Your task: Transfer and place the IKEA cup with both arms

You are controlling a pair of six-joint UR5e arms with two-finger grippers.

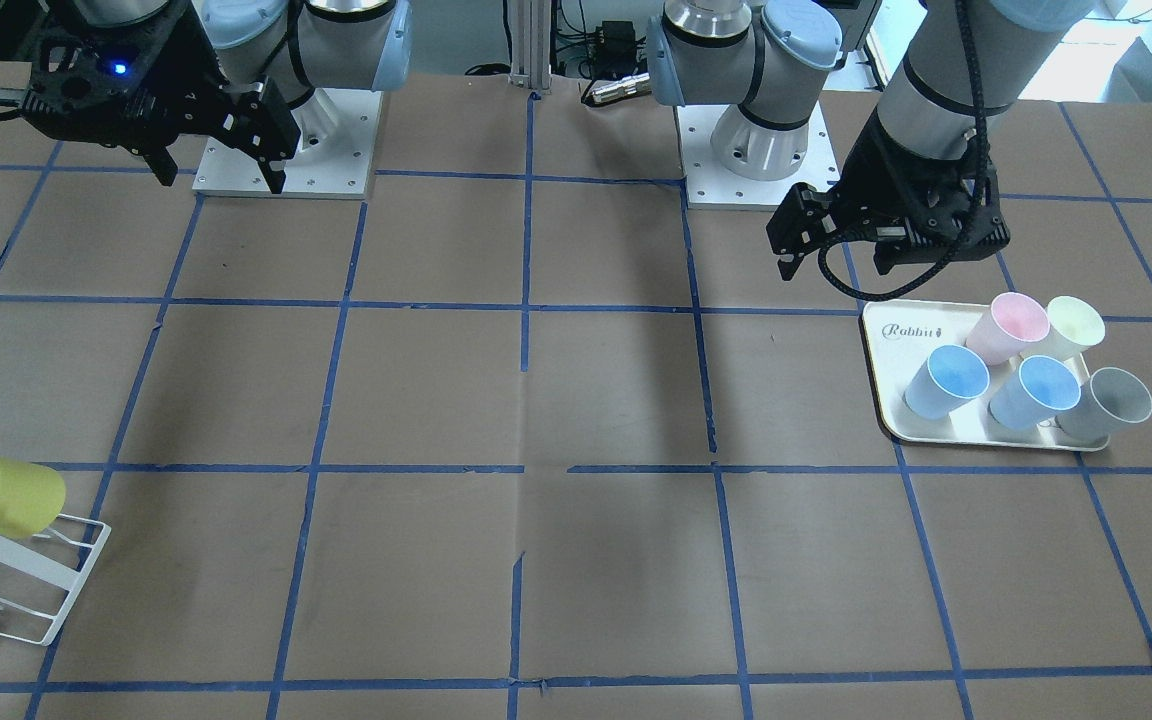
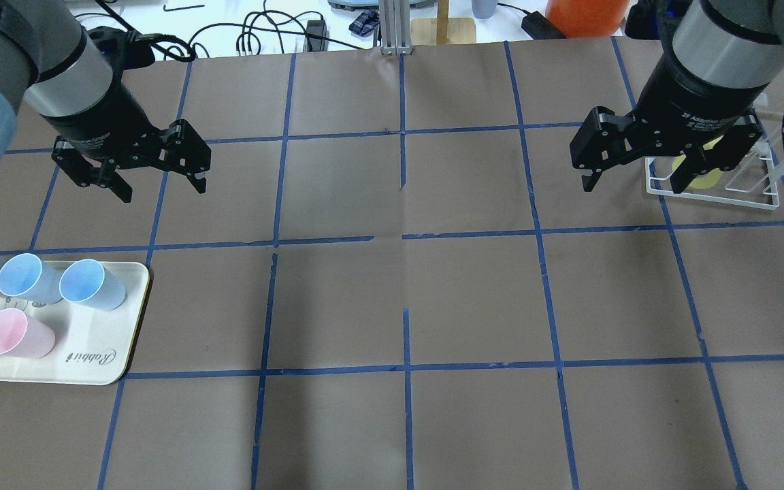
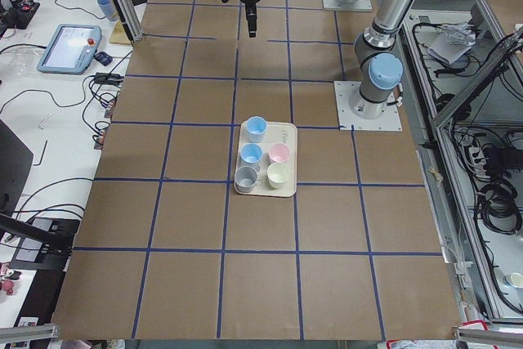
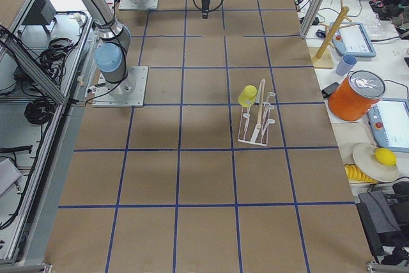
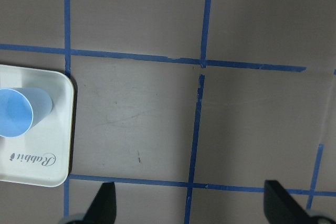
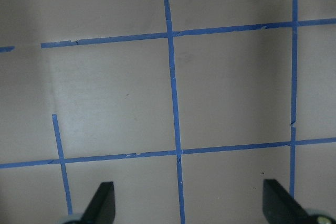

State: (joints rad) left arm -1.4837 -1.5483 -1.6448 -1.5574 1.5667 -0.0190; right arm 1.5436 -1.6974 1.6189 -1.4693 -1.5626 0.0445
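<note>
- The yellow-green cup (image 1: 1, 495) sits tilted on the white rack (image 1: 46, 590) at the lower left of the front view, and nothing holds it.
- My right gripper (image 1: 221, 170) hangs wide open and empty at the upper left, well apart from the cup.
- My left gripper (image 1: 833, 262) is also wide open and empty, near the tray (image 1: 886, 345) of pastel cups at the right.
- I judge that pick-up, hand-over and placing all remain.
</note>
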